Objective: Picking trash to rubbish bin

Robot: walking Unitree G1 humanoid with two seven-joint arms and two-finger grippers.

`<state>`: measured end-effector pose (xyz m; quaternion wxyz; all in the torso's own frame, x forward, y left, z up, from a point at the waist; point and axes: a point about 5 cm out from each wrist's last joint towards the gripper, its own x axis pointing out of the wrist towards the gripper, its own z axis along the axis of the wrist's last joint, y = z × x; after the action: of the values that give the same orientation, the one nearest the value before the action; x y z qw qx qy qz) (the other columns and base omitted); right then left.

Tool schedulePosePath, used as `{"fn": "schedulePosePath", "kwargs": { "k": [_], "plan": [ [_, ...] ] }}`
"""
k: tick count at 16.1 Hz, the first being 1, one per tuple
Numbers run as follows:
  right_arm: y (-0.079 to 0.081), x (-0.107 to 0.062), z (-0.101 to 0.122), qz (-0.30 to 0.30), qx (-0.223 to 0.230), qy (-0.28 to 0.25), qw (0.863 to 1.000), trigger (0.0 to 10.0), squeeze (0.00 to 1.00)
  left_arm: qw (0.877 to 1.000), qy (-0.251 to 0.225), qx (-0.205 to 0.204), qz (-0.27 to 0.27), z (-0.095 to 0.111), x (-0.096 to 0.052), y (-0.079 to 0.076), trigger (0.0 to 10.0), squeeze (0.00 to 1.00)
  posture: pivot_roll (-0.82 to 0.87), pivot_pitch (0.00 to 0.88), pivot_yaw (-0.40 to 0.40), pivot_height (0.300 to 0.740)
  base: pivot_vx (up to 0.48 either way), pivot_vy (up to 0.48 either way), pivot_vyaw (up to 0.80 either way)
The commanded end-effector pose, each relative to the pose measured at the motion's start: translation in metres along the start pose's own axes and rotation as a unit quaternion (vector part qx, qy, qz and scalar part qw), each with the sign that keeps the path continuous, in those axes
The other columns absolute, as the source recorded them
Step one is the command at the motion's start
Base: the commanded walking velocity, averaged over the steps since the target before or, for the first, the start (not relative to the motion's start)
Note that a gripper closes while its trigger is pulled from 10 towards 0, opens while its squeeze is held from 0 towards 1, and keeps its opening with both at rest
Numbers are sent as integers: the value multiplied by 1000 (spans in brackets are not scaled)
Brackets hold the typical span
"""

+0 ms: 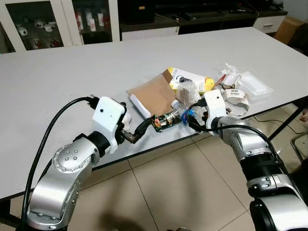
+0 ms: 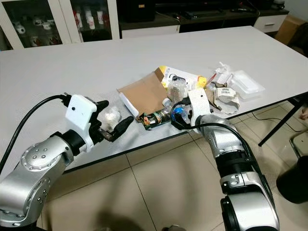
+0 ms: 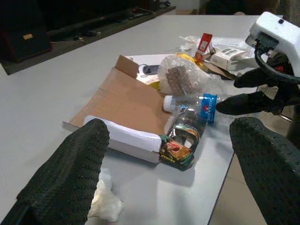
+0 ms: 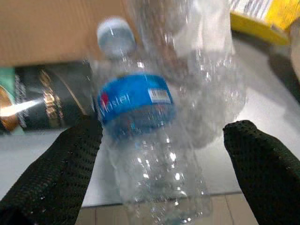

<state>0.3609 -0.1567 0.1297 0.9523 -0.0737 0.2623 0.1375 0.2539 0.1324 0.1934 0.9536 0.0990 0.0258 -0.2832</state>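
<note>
Here the right hand [image 4: 159, 178], fingers spread, flanks a clear bottle [image 4: 145, 140] with an unreadable blue label; the left hand [image 3: 173, 187] gapes empty.

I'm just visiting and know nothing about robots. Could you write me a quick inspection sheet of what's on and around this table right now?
Surface: white table, trash heaped near its front edge.
Job's things: clear plastic bottle with blue label, lying down; dark snack wrapper; crumpled tissue.
Clutter: brown cardboard, yellow packet, clear plastic tray.
Grippers: right gripper open, fingers either side of the bottle; left gripper open, facing the wrapper.
Cables: black cable along the left arm.
Surroundings: glass-door cabinet, tiled floor; black bin on the floor at the right.
</note>
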Motion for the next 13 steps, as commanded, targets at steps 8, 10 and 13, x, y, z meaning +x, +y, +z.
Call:
{"fn": "schedulePosePath", "kwargs": {
  "k": [8,10,13],
  "plan": [
    [-13,6,-13,-25,-1,34,999,2549,0,999,-4,-6,-32,6,-1,-9,10000,0,16,48,-66,740,0,0,0],
    [-13,6,-10,-22,-1,27,999,0,0,1000,-5,-2,-28,6,-1,-7,10000,0,16,48,-66,740,0,0,0],
    [-12,7,-5,-19,0,17,1000,0,0,1000,-5,1,-25,6,-1,-7,10000,0,16,47,-67,740,0,0,0]
  ]
}}
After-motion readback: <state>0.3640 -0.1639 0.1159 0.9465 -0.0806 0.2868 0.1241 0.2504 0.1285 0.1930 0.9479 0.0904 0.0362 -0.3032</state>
